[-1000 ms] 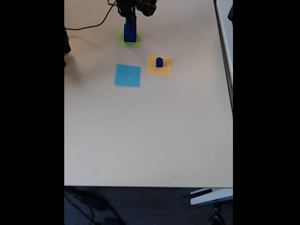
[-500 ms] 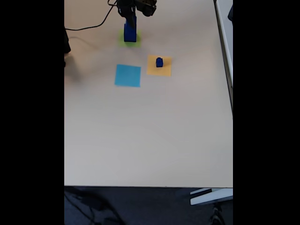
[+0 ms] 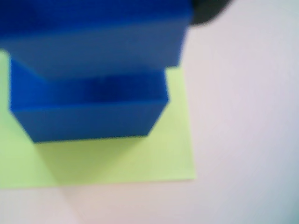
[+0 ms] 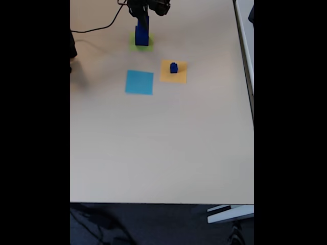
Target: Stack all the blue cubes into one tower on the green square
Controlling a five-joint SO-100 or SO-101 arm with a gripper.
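While the table (image 4: 163, 148) carries three flat patches, a blue cube stands on the green square (image 3: 140, 163), with another held above it. One small blue cube (image 4: 173, 67) sits on the orange-yellow square (image 4: 180, 76), near the light-blue square (image 4: 139, 82). The jaws are closed on the upper cube.

In the fixed view you have a pale beige table (image 4: 163, 148) reaching from the top of the frame down to its near edge. A flat light-blue square (image 4: 139, 82) lies on it toward the far end, and just to its right, set a little farther back, an orange-yellow square (image 4: 168, 76). A black cable (image 4: 102, 26) curves across the far left of the table. Below the near edge you see dark floor (image 4: 153, 224), with a pale bar (image 4: 227, 214) at lower right.
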